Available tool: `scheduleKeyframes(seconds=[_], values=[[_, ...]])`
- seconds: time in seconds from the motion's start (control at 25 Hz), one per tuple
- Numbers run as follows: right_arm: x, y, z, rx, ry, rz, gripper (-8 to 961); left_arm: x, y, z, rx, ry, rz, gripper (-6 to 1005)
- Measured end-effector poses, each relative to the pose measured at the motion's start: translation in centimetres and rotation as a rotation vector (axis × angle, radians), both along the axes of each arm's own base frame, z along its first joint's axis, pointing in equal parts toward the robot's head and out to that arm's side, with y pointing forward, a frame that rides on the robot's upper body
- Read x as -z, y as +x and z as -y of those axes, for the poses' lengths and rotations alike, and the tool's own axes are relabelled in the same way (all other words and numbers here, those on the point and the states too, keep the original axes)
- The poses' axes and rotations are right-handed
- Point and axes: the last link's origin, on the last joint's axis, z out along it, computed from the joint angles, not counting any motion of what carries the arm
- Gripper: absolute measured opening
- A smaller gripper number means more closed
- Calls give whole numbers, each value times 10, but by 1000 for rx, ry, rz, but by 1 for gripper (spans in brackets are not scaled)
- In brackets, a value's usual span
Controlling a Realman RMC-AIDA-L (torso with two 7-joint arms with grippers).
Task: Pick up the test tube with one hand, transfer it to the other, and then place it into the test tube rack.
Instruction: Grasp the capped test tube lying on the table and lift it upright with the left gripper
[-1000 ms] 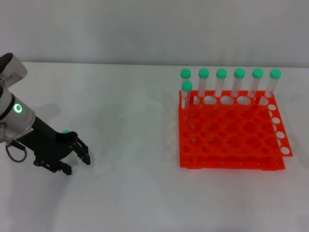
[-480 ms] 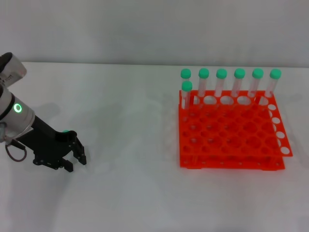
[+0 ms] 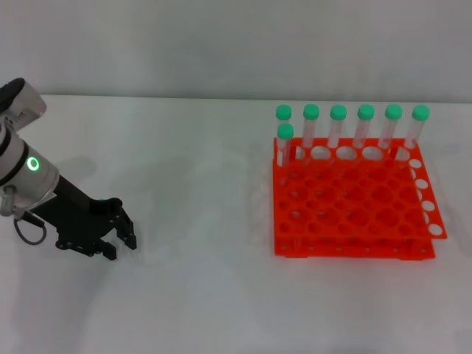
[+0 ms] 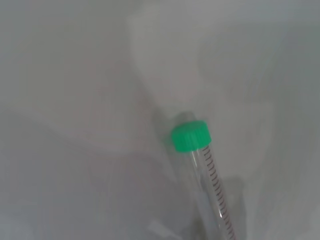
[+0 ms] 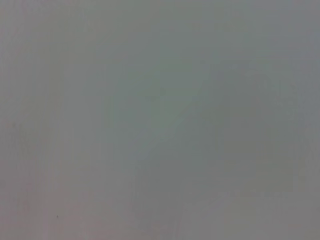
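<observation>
The test tube (image 4: 212,187) is clear, smooth plastic with printed graduation marks and a matt green ridged cap, the test tube rack (image 3: 352,203) is glossy orange-red plastic, and the table (image 3: 199,295) is matt white.

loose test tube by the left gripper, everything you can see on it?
The test tube is slim, clear plastic by the look, with a round ribbed green cap and dark graduation marks along its side. In the left wrist view it lies over the white table. In the head view the left gripper hides it; contact cannot be judged.
</observation>
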Motion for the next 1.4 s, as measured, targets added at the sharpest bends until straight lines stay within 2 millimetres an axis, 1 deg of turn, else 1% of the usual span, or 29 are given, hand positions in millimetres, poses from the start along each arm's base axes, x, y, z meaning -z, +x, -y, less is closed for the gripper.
scheduleKeyframes(seconds=[0.44, 1.04, 1.24, 1.4], values=[[1, 3, 0, 22, -6, -1, 829, 3, -7, 2, -7, 14, -9, 351], [1, 5, -1, 37, -6, -1, 828, 6, -3, 3, 9, -24, -22, 352], [0, 5, -1, 38, -4, 2, 828, 4, -3, 4, 7, -36, -25, 200], [0, 6, -2, 41, -6, 5, 828, 2, -4, 5, 13, -44, -34, 201]])
